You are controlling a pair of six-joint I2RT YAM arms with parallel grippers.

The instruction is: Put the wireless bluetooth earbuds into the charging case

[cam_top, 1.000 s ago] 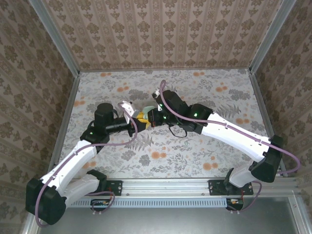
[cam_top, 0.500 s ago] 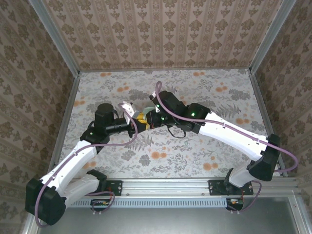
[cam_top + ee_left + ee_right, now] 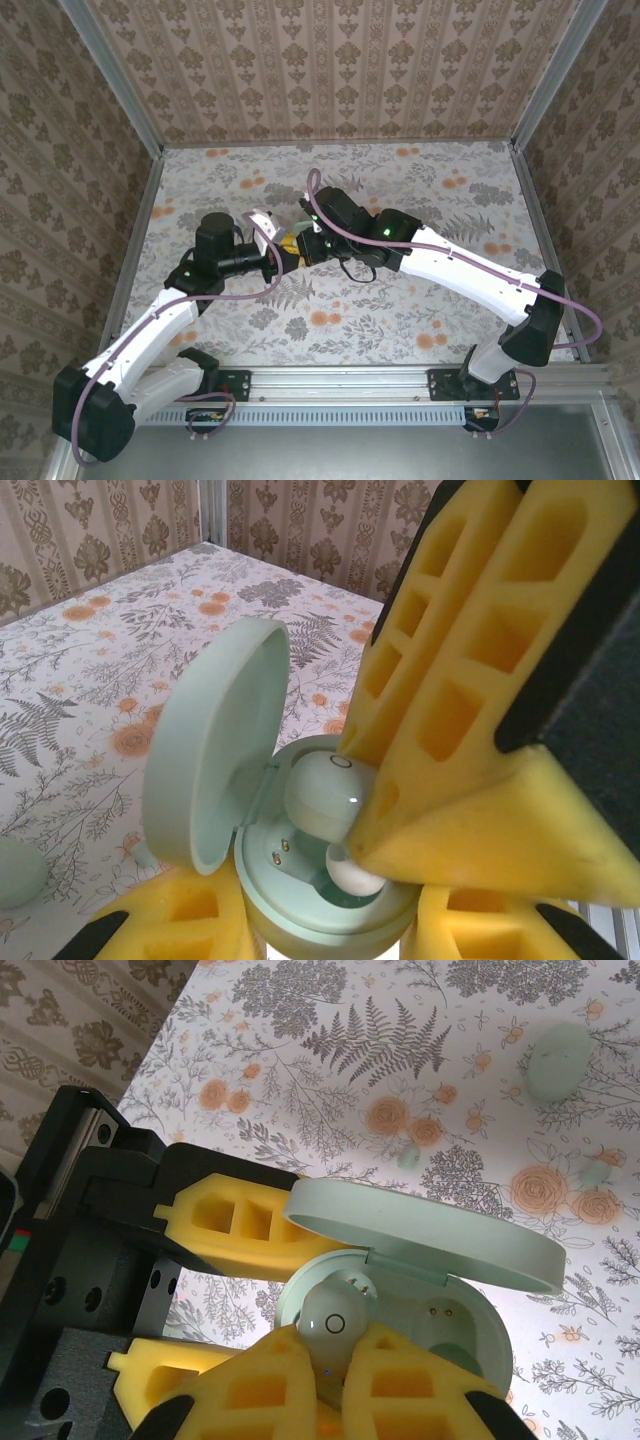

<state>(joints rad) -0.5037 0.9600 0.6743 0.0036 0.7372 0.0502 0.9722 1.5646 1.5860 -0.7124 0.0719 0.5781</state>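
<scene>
The open case (image 3: pixel 292 872) is being clamped by the left hand (image 3: pixel 325 930). An earbud (image 3: pixel 335 1320) is being pinched by the right hand (image 3: pixel 332 1362) and held inside that case, just beside its lid (image 3: pixel 430 1235).

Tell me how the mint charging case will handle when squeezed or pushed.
The charging case looks smooth and rounded, so it could slip or twist between the left gripper's jaws. Its open lid stands on a hinge and would probably swing if nudged. Small and hollow-looking, it is likely light and easy to shove.
</scene>
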